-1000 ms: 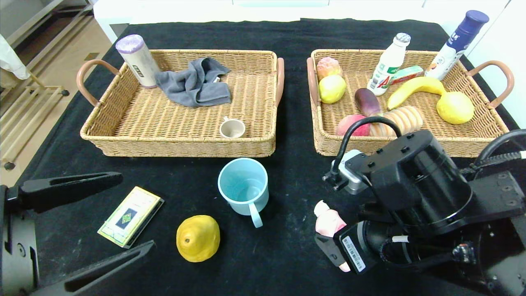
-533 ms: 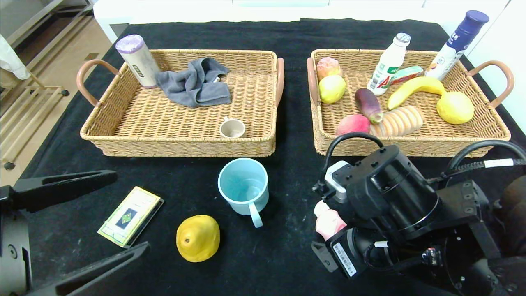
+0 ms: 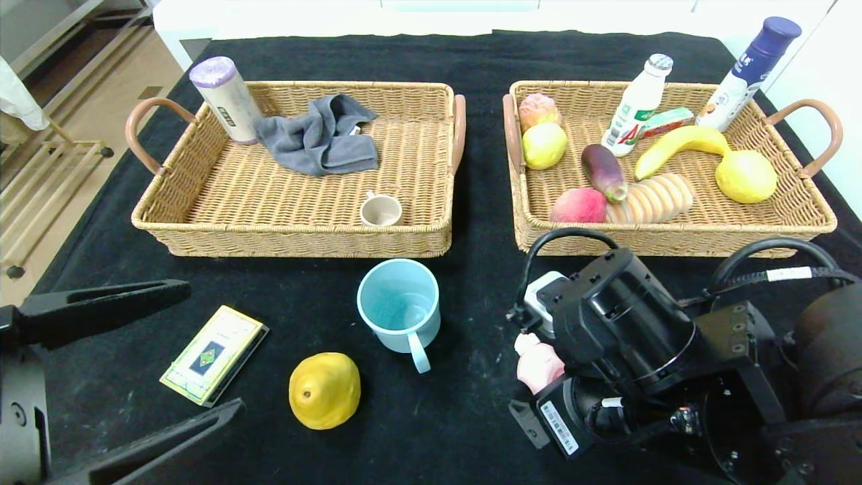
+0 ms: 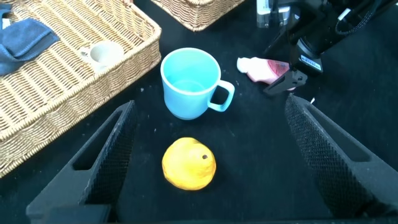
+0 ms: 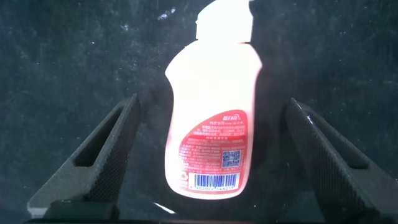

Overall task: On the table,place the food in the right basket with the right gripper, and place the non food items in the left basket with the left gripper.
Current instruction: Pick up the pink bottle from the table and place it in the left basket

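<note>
The right end effector (image 5: 211, 155) hangs over a pink bottle (image 5: 211, 134) lying flat on the black tabletop (image 3: 471, 417), fingers spread wide either side of it — the approach to a grasp, I'd judge. Next it must close. The left end effector (image 3: 135, 364) waits open near the yellow pear (image 3: 324, 390).

I see two baskets side by side at the back of the surface (image 3: 471, 417): the left basket (image 3: 202, 222) and the right basket (image 3: 801, 215). Before them, left to right, lie a box (image 3: 214, 354), a pear (image 3: 324, 391), a mug (image 3: 400, 313) and a bottle (image 3: 537, 364), the last between my right hand's (image 5: 208, 155) spread fingers.
</note>
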`<state>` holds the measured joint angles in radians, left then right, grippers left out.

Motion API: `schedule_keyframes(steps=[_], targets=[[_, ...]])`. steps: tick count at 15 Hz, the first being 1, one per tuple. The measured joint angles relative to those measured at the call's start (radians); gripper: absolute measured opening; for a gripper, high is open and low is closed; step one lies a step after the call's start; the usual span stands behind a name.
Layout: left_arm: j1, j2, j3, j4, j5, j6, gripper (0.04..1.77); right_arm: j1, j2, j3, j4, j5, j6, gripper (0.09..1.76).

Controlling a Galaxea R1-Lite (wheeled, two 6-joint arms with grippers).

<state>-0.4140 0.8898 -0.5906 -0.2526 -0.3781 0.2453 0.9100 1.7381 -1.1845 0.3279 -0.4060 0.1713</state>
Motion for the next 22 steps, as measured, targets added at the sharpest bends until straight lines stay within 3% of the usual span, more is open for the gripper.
schedule_keyframes(steps=[3, 6, 19, 22], targets=[[0.000, -0.002, 0.000, 0.000, 0.000, 0.001, 1.72, -0.002, 0.008, 0.000, 0.000, 0.000, 0.001, 1.20], [0.000, -0.004, 0.001, 0.000, 0.000, 0.003, 1.72, -0.007, 0.012, 0.000, -0.002, 0.000, 0.001, 0.88], [0.000, -0.005, 0.005, 0.000, 0.000, 0.009, 1.72, -0.002, 0.011, 0.001, 0.001, -0.002, -0.001, 0.84], [0.000, -0.005, 0.005, 0.000, 0.000, 0.014, 1.72, 0.006, 0.003, -0.009, 0.008, -0.047, -0.004, 0.84]])
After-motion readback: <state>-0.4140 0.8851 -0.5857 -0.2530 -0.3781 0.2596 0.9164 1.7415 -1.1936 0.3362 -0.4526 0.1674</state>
